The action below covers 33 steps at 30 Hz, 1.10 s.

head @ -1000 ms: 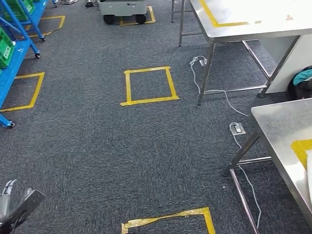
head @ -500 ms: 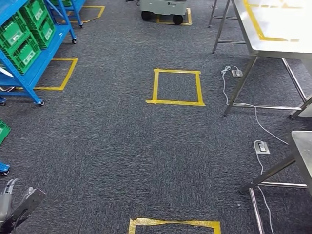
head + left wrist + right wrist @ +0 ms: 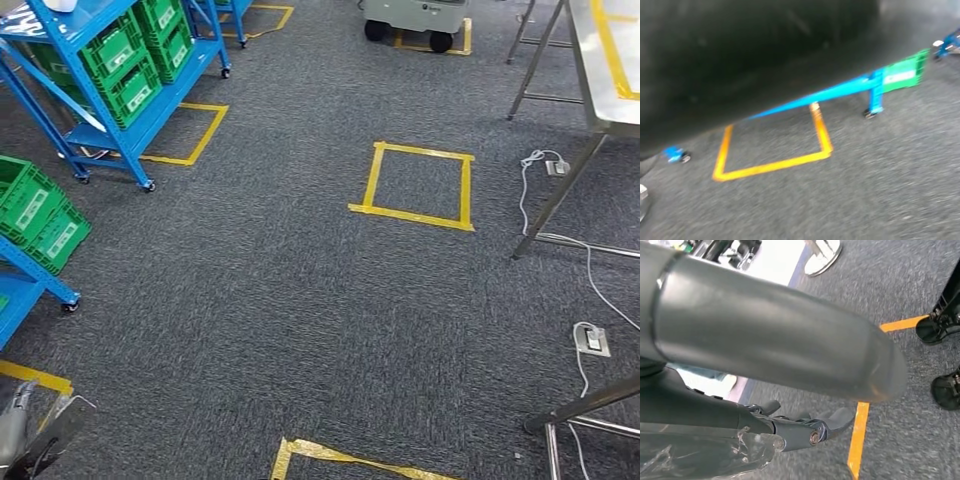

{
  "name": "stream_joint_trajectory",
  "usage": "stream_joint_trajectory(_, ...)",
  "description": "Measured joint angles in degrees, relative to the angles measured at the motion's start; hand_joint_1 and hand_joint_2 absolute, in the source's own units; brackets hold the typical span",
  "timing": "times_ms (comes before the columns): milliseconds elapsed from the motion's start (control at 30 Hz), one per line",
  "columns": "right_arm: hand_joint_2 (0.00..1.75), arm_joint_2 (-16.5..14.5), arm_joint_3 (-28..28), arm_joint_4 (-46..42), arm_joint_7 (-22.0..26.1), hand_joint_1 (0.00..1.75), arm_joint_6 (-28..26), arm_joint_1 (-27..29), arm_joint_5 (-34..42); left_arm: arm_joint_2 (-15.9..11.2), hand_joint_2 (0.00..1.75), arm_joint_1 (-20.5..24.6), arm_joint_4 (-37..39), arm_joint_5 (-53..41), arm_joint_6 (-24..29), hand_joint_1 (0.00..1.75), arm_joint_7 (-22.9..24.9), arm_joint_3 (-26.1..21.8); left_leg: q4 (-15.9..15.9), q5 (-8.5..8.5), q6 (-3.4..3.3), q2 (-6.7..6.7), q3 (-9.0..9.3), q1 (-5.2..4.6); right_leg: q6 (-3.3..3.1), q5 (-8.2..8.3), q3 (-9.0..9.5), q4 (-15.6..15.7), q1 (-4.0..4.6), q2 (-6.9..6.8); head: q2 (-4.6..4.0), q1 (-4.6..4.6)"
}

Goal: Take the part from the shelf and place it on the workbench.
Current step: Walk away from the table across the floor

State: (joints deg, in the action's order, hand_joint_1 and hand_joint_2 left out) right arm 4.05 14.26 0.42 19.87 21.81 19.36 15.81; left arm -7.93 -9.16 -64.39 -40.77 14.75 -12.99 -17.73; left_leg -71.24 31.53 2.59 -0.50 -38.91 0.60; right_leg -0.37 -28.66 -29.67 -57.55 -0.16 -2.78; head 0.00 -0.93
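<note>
Head view: grey carpet floor [image 3: 287, 300] marked with yellow tape squares [image 3: 415, 185]; blue shelves [image 3: 113, 90] stand to the robot's front-left, a steel surface [image 3: 604, 70] to its front-right.
Shelf contents: green crates [image 3: 124, 60] sit on the blue shelves, with more green crates on a nearer rack [image 3: 34, 210] at the left edge.
Part: cannot be made out; judging from the task, it lies somewhere on the shelves, perhaps in a crate or on the top level, where something pale [image 3: 60, 5] shows at the picture's edge.
Left robot hand [image 3: 34, 440]: low at the bottom-left corner of the head view, hanging near the floor, fingers loosely apart and nothing visibly in them.
Right robot hand [image 3: 802, 427]: seen from the right wrist view, dark fingers slightly curled, nothing clearly held; whether it is wide or closed I cannot tell.
Key relation: the shelves lie ahead and to the left, well apart from both hands; the left robot hand is on the nearer side. The far shelf's long axis runs away from the robot, slanting right.
Step, as judged: approach to the shelf, pick not yet begun.
Next move calls for: closing in on the shelves before any reach.
Risk: rack legs and castors [image 3: 149, 186] near the walking path.
</note>
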Motion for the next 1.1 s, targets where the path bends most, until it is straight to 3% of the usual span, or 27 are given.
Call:
stream_joint_trajectory(33,0.00,0.0,0.0,0.0,0.0,0.00,-0.1,0.0,0.0,0.1,0.00,-0.1,0.1,0.0,0.0,0.00,0.0,-0.2,3.2,-1.75,-0.03,0.57,1.78,-0.01,0.08,-0.16,0.02,0.0,0.00,-0.76,0.00,0.00)
stream_joint_trajectory(67,0.00,-0.1,0.0,0.0,0.0,0.00,-0.1,0.0,0.0,0.3,0.00,-0.2,0.2,0.0,0.0,0.00,-0.1,-0.3,7.3,-3.39,-0.06,2.01,4.12,-0.04,0.24,-0.37,0.33,0.0,0.09,-1.49,0.00,0.01)
stream_joint_trajectory(133,0.00,-0.2,-0.1,0.0,0.0,0.00,-0.1,0.0,0.0,0.5,0.00,0.0,0.3,0.0,0.1,0.00,-0.1,-0.6,13.4,-5.09,-0.41,4.33,7.56,-0.17,0.83,-0.92,0.85,-0.2,0.37,-2.80,0.00,-0.09)
stream_joint_trajectory(167,0.00,-0.2,-0.1,0.0,0.0,0.00,-0.2,-0.1,0.0,0.6,0.00,0.0,0.3,0.0,0.1,0.00,-0.2,-0.7,14.6,-5.20,-0.69,4.81,8.23,-0.27,1.17,-1.15,1.17,-0.2,0.50,-3.44,0.00,-0.19)
stream_joint_trajectory(233,0.00,-0.3,-0.1,0.0,0.0,0.00,-0.2,-0.4,0.1,0.7,0.00,-0.2,0.4,0.0,0.1,0.00,-0.3,-0.9,15.1,-5.25,-1.45,3.48,8.26,-0.29,1.82,-1.47,1.72,0.1,0.44,-4.58,0.00,-0.42)
stream_joint_trajectory(267,0.00,-0.3,-0.1,0.0,0.0,0.00,-0.2,-0.5,0.1,0.7,0.00,-0.3,0.4,-0.1,0.1,0.00,-0.3,-1.1,15.2,-5.35,-1.83,2.87,8.29,-0.21,2.13,-1.92,1.86,-0.2,0.32,-4.06,0.00,-0.46)
stream_joint_trajectory(333,0.00,-0.4,-0.3,0.0,0.0,0.00,-0.2,-0.5,0.2,1.0,0.00,-0.2,0.7,-0.3,0.0,0.00,-0.3,-1.5,15.5,-5.63,-2.51,1.53,8.38,0.00,2.62,-4.64,0.41,-4.1,0.05,-0.95,0.00,-0.62)
stream_joint_trajectory(367,0.00,-0.4,-0.4,0.0,-0.1,0.00,-0.2,-0.4,0.3,1.3,0.00,-0.1,1.0,-0.4,-0.1,0.00,-0.4,-1.9,15.4,-5.66,-2.70,0.89,8.34,-0.04,2.73,-6.62,-1.28,-7.8,-0.01,0.92,0.00,-0.72)
stream_joint_trajectory(433,0.00,-0.6,-0.7,0.0,-0.3,0.00,-0.3,-0.3,0.4,2.3,0.00,0.0,2.3,-0.7,-0.2,0.00,-0.7,-2.9,15.4,-5.65,-2.92,-0.56,8.30,-0.12,2.78,-9.33,-5.08,-15.0,-0.02,2.48,0.00,-0.77)
stream_joint_trajectory(467,0.00,-0.7,-0.8,0.0,-0.3,0.00,-0.3,-0.2,0.6,2.9,0.00,0.0,3.2,-0.9,-0.3,0.00,-0.9,-3.5,15.4,-5.63,-2.94,-1.33,8.32,-0.15,2.75,-9.09,-6.08,-16.3,-0.02,2.66,0.00,-0.79)
stream_joint_trajectory(500,0.00,-0.8,-0.9,0.0,-0.3,0.00,-0.4,-0.3,0.7,3.4,0.00,-0.1,4.1,-1.1,-0.3,0.00,-1.1,-4.2,15.4,-5.62,-2.92,-2.14,8.40,-0.15,2.70,-7.65,-6.00,-15.2,-0.05,2.80,0.00,-0.79)
stream_joint_trajectory(533,0.00,-0.9,-0.9,0.0,-0.3,0.00,-0.4,-0.3,0.8,3.9,0.00,-0.1,5.1,-1.4,-0.3,0.00,-1.4,-5.0,15.4,-5.58,-2.85,-2.95,8.51,-0.11,2.66,-5.36,-4.91,-12.1,-0.14,3.26,0.00,-0.79)
stream_joint_trajectory(600,0.00,-1.2,-1.0,0.0,-0.4,0.00,-0.6,-0.2,0.9,4.8,0.00,0.1,7.1,-2.2,-0.2,0.00,-2.0,-6.6,15.2,-5.43,-2.51,-4.53,8.60,-0.09,2.67,-1.31,-1.83,-4.4,-0.53,5.99,0.00,-0.79)
stream_joint_trajectory(667,0.00,-1.5,-1.1,0.0,-0.5,0.00,-0.7,-0.3,1.1,5.5,0.00,0.2,9.0,-3.5,-0.2,0.00,-2.6,-8.4,15.2,-5.44,-1.87,-5.99,8.37,-0.11,2.47,-0.10,-0.42,-0.9,-0.68,7.66,0.00,-0.74)
stream_joint_trajectory(733,0.00,-1.7,-1.2,0.0,-0.6,0.00,-0.7,-0.3,1.2,6.0,0.00,0.3,10.8,-4.8,-0.3,0.00,-3.1,-10.4,15.3,-5.71,-1.13,-7.10,8.07,0.09,1.79,-0.03,-0.06,-0.7,-0.48,6.47,0.00,-0.70)
stream_joint_trajectory(800,0.00,-1.7,-1.3,0.0,-0.7,0.00,-0.8,-0.4,1.3,6.6,0.00,0.4,12.2,-5.8,-0.5,0.00,-3.5,-12.3,14.2,-4.85,-0.55,-5.04,7.33,0.10,0.98,0.30,0.26,-0.4,-0.45,5.04,0.00,-0.59)
stream_joint_trajectory(867,0.00,-1.9,-1.4,0.0,-0.7,0.00,-0.8,-0.3,1.5,7.1,0.00,0.7,13.1,-6.4,-0.6,0.00,-3.8,-13.8,9.0,-1.68,-0.19,-1.51,4.76,-0.06,0.45,0.47,0.21,-0.2,-0.37,3.37,0.00,-0.37)
stream_joint_trajectory(933,0.00,-2.1,-1.4,0.0,-0.7,0.00,-0.9,-0.1,1.7,7.6,0.00,1.3,13.8,-6.7,-0.7,0.00,-3.9,-15.0,1.8,1.45,0.02,-0.35,1.22,-0.02,0.22,0.37,0.04,-0.2,-0.23,1.53,0.00,-0.30)
stream_joint_trajectory(967,0.00,-2.2,-1.5,0.0,-0.7,0.00,-1.0,-0.1,1.7,7.9,0.00,1.4,14.2,-6.8,-0.7,0.00,-3.9,-15.6,-0.1,1.70,0.08,-0.23,0.29,0.01,0.17,0.28,-0.08,-0.2,-0.20,0.63,0.00,-0.31)
stream_joint_trajectory(1000,0.00,-2.3,-1.5,0.0,-0.7,0.00,-1.0,-0.1,1.8,8.1,0.00,1.4,14.6,-7.0,-0.8,0.00,-3.9,-16.1,-0.1,0.90,0.13,-0.09,0.39,0.04,0.18,0.15,-0.14,-0.2,-0.20,-0.19,0.00,-0.31)
stream_joint_trajectory(1033,0.00,-2.4,-1.5,0.0,-0.7,0.00,-1.1,-0.2,1.8,8.3,0.00,1.4,14.8,-7.1,-0.8,0.00,-3.9,-16.7,2.1,-0.71,0.17,0.24,1.57,0.06,0.28,0.01,-0.12,-0.2,-0.23,-0.95,0.00,-0.29)
stream_joint_trajectory(1100,0.00,-2.6,-1.5,0.0,-0.7,0.00,-1.1,-0.2,1.9,8.5,0.00,1.6,15.2,-7.3,-1.1,0.00,-3.9,-17.6,9.6,-3.97,0.16,2.99,5.69,0.00,0.76,-0.43,0.39,-0.3,-0.09,-2.39,0.00,-0.22)
